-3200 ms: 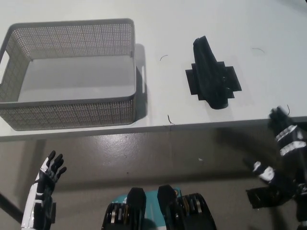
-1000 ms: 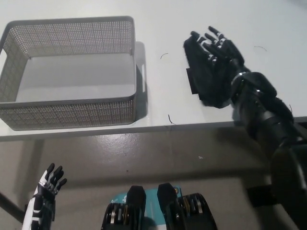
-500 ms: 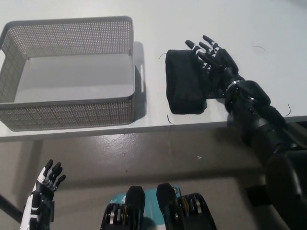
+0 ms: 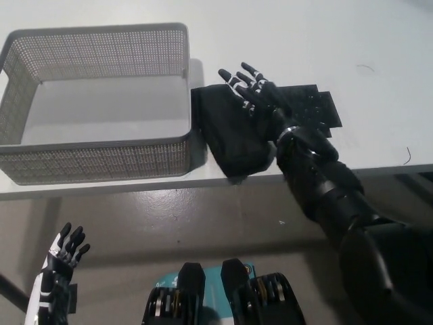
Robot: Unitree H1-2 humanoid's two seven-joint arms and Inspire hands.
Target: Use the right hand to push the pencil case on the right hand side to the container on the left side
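A black pencil case (image 4: 226, 139) lies on the white table (image 4: 284, 40), its left edge against the right wall of the grey mesh container (image 4: 101, 101). Its near end reaches the table's front edge. My black right hand (image 4: 252, 91) rests open against the case's right upper side, fingers spread and pointing left. My white left hand (image 4: 61, 267) hangs open below the table at the lower left, holding nothing.
A flat black cross-shaped mat (image 4: 314, 105) lies on the table to the right of the hand, where the case stood before. The table's front edge (image 4: 379, 169) runs across the middle of the view, with floor below.
My right hand came down over the table and swept left, pushing the pencil case off the black mat until it met the container's right wall. The left hand barely moved.
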